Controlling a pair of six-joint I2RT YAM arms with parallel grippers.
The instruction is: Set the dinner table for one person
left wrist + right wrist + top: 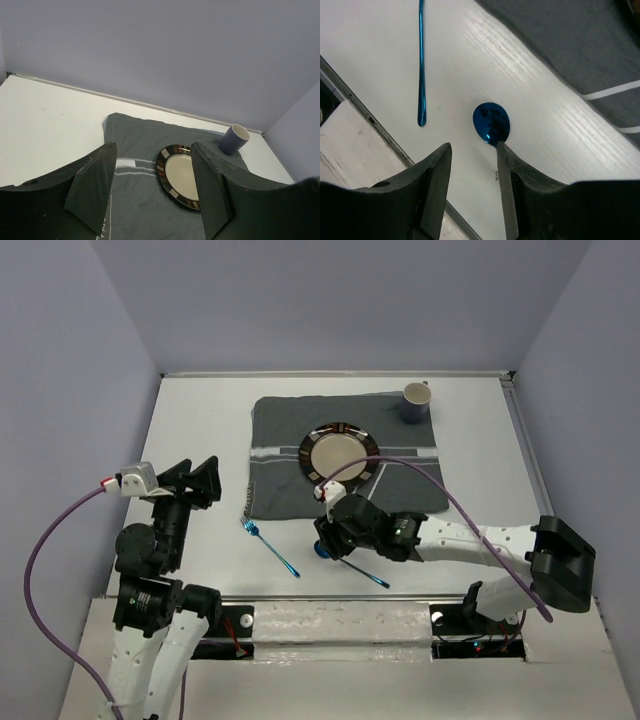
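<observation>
a dark grey striped mat point(285, 440) carries a dark-rimmed plate point(338, 454) at its middle and an upright cup point(416, 403) at its far right corner. a blue fork point(271, 549) and a blue spoon point(491, 123) lie apart near its near edge.

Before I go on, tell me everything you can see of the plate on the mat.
The plate is round, with a plain cream centre and a wide dark rim set with brown and pale blocks; it looks like glazed ceramic. It lies flat, right way up and empty, about the middle of the grey cloth mat, the only thing it touches. In the top view a purple cable passes in front of its near rim.
</observation>
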